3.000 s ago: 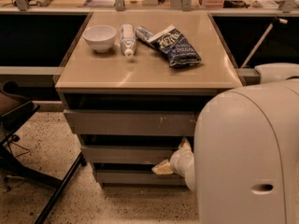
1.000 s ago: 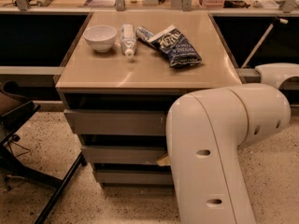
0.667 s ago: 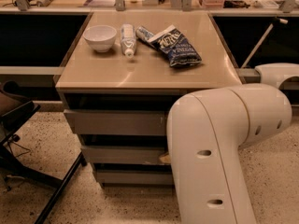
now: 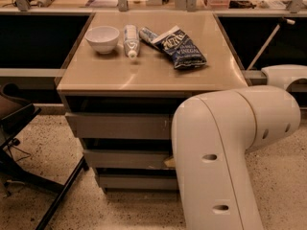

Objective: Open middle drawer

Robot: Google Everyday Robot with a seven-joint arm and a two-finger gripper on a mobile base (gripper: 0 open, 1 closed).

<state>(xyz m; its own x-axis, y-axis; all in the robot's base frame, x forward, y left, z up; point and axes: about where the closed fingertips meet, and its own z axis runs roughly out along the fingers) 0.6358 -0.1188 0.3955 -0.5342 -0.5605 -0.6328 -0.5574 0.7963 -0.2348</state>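
A speckled terrazzo floor [image 4: 53, 133] runs under a low cabinet with a tan top [image 4: 144, 75]. Behind it, a long pale counter [image 4: 76, 1] carries scattered clutter between metal posts, with dark openings below on either side.

The middle drawer [image 4: 124, 159] is the second of three plain grey fronts on the cabinet's face. It sits under a dark gap, and no tray shows inside it. Its right end is hidden behind the robot's white arm [image 4: 216, 143]. The gripper [image 4: 169, 162] shows only as a small tan sliver at the arm's left edge, right against the middle drawer's front. The arm covers the rest, so whether it is open or closed, or has hold of anything, cannot be told.

The top drawer [image 4: 117, 125] lies above and the bottom drawer [image 4: 136, 181] below, each with a shadowed gap over it.

On the cabinet top, towards the back, a white bowl [image 4: 102, 37] stands at the left. A white tube [image 4: 130, 40] lies just beside it, and a blue snack bag [image 4: 178, 46] lies to the right of the tube.

A black chair frame [image 4: 19, 121] stands on the floor to the left. One of its legs [image 4: 62, 195] slants towards the cabinet's base.
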